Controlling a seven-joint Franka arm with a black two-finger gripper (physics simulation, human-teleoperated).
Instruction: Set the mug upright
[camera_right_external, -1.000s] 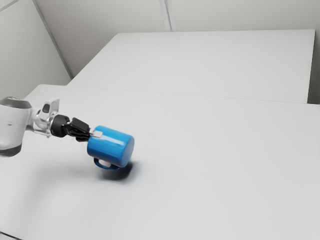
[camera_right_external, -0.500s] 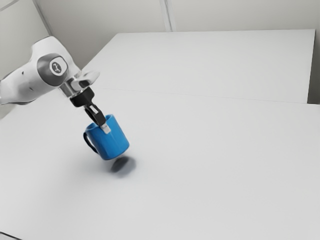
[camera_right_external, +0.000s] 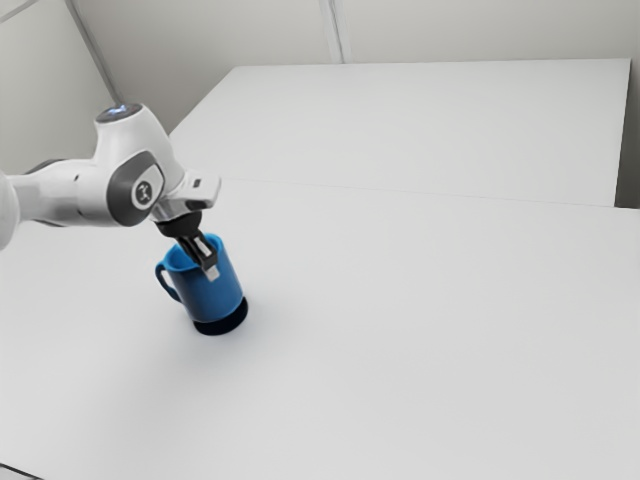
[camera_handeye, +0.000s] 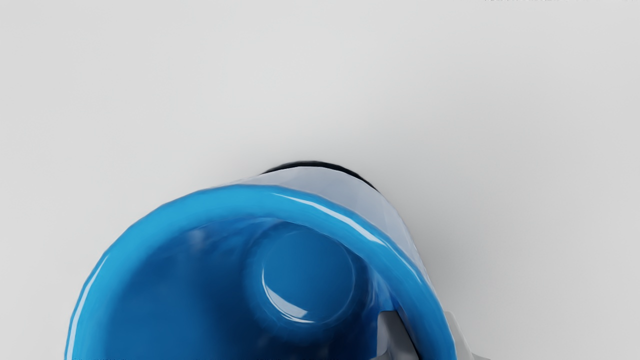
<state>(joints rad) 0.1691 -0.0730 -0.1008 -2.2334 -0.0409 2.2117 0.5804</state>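
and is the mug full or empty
The mug is empty: in the wrist view its bare inner bottom shows, with one finger inside.

- We see a smooth, pale grey bench (camera_right_external: 430, 340).
- A faint line crosses its far part.
- We find a dark patch (camera_right_external: 222, 324) beneath the blue mug (camera_right_external: 212, 293); whether the mug touches the bench, we cannot tell.

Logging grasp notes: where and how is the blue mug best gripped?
Likely the rim wall, from above, one finger inside and one outside: the mug's open mouth faces mostly up, and the handle juts aside.
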